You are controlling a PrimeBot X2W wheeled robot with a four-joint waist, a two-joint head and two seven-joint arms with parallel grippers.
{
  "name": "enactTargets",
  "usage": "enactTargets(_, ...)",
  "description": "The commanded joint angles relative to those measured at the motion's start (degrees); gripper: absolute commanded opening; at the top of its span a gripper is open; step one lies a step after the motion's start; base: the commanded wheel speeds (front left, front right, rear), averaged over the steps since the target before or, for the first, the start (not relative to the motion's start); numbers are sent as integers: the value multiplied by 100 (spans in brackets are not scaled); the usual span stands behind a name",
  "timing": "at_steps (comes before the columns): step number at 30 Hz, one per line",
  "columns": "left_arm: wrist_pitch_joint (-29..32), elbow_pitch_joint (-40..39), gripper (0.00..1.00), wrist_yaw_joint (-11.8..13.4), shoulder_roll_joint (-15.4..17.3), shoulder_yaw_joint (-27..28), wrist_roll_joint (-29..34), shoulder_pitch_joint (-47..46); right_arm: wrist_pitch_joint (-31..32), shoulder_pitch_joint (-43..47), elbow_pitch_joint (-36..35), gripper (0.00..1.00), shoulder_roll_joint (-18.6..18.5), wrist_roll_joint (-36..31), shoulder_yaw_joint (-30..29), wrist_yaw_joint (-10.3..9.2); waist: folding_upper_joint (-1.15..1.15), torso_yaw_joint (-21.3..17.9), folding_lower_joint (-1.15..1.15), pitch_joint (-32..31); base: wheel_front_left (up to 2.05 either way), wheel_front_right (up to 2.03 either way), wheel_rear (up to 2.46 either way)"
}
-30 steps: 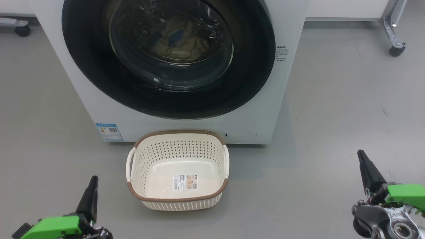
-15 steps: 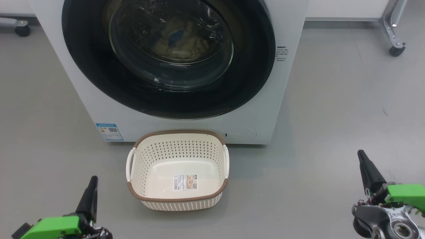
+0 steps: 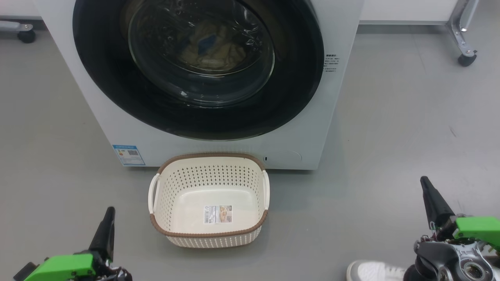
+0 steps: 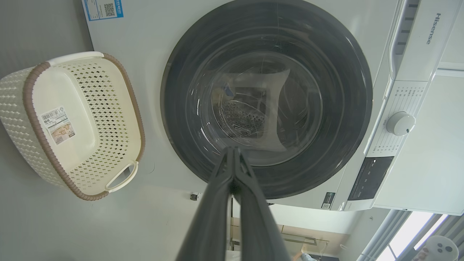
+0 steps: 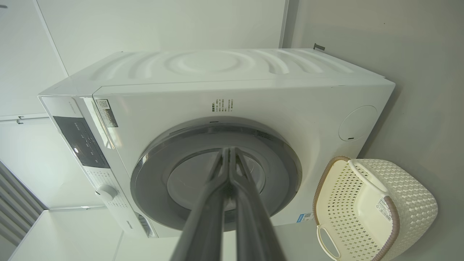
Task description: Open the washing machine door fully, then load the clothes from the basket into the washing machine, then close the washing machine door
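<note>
The head view's top edge is cutting off the upper part of the washing machine door (image 3: 300,89). Reflections on its glass are blurring the clothes (image 3: 222,52) behind it. Print is showing too small to read on the paper label (image 3: 217,214) inside the basket (image 3: 211,238) and on the blue sticker (image 3: 129,155) low on the washing machine (image 3: 234,150). The bottom edge is cropping a white shoe (image 3: 375,272) at near right.

White washer (image 3: 332,117), door (image 3: 101,78) shut w/ cream+blue clothes (image 3: 220,52) inside; cream basket (image 3: 211,235) upright just in front.

Bright even light, glare on washing machine door (image 3: 198,66)
</note>
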Motion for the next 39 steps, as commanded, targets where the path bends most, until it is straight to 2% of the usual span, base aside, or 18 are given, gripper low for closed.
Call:
enactTargets(1, 40, -164, 0, -41, 83, 214, -14, -287, 21, -314, -180, 0, -27, -15, 87, -16, 0, 0, 0, 0, 0, 0, 0)
enactTargets(39, 43, -164, 0, -41, 80, 219, -11, -287, 29, -315, -179, 0, -21, -23, 77, -16, 0, 0, 0, 0, 0, 0, 0)
